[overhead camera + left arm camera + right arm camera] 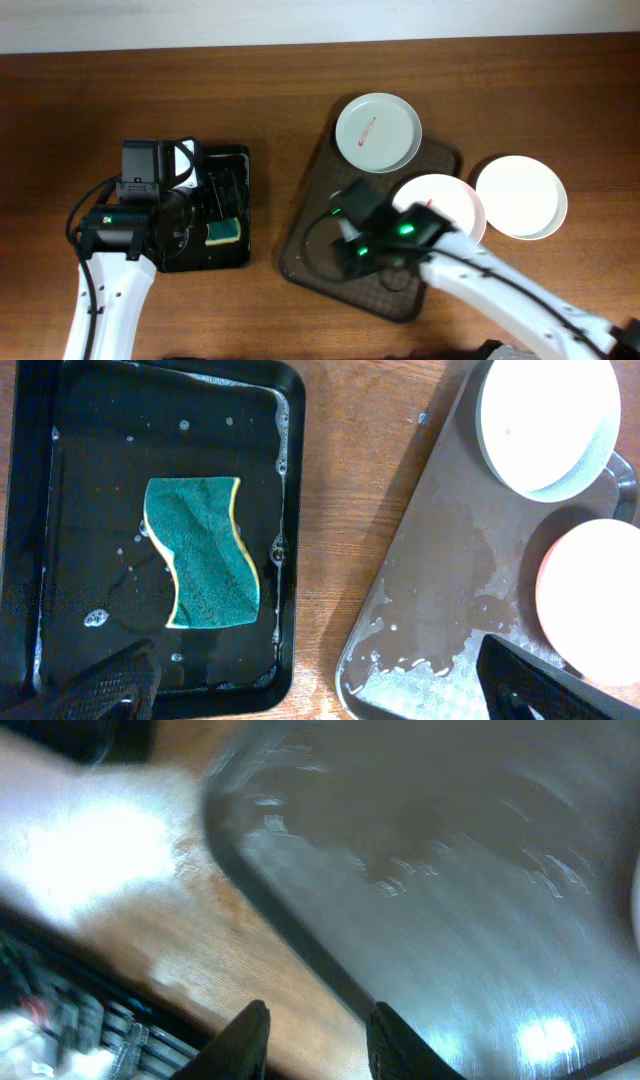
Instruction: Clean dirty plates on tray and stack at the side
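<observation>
The tray (450,870) lies just ahead of the right end effector (315,1040), its fingers narrowly parted, empty; the left end effector (315,670), spread wide and empty, hangs near the sponge (205,555).

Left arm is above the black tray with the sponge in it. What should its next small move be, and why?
Probably lower the left gripper and close on the sponge: its fingers are open above it, the sponge lies free in the black tray, and the plate at the brown tray's far end shows a red smear.
</observation>
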`<state>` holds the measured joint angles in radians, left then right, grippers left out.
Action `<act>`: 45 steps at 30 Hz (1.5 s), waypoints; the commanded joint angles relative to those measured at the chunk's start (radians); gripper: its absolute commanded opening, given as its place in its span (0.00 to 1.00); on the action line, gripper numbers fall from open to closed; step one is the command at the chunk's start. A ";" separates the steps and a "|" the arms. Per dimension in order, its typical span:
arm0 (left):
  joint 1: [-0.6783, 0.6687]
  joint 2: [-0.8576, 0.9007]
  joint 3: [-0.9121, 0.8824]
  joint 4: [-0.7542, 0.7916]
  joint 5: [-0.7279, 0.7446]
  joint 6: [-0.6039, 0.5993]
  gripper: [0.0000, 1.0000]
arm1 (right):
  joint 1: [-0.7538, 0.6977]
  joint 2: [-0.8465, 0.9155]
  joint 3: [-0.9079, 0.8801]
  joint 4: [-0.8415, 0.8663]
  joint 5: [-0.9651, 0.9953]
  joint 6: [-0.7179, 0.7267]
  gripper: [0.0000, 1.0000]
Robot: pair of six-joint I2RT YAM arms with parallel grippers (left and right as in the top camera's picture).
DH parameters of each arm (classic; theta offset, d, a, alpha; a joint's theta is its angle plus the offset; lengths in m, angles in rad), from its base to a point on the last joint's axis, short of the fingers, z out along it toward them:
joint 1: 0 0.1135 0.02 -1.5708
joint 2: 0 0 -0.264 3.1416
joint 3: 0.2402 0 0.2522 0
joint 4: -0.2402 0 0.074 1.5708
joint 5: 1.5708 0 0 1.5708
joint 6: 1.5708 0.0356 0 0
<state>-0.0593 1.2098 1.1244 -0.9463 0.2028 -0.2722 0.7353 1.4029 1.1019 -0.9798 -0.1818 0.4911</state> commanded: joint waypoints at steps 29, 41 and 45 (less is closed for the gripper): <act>0.003 -0.008 0.012 0.002 0.007 0.016 0.99 | -0.481 -0.329 -0.547 0.064 -0.011 0.249 0.44; 0.003 -0.008 0.012 0.002 0.008 0.016 0.99 | -0.481 -0.165 -0.618 0.248 0.013 0.269 0.16; 0.003 -0.008 0.012 0.002 0.008 0.016 1.00 | -0.481 -0.165 -0.621 0.256 0.026 0.276 0.04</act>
<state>-0.0593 1.2098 1.1244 -0.9463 0.2028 -0.2718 0.2615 1.2289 0.4934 -0.7254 -0.2047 0.7502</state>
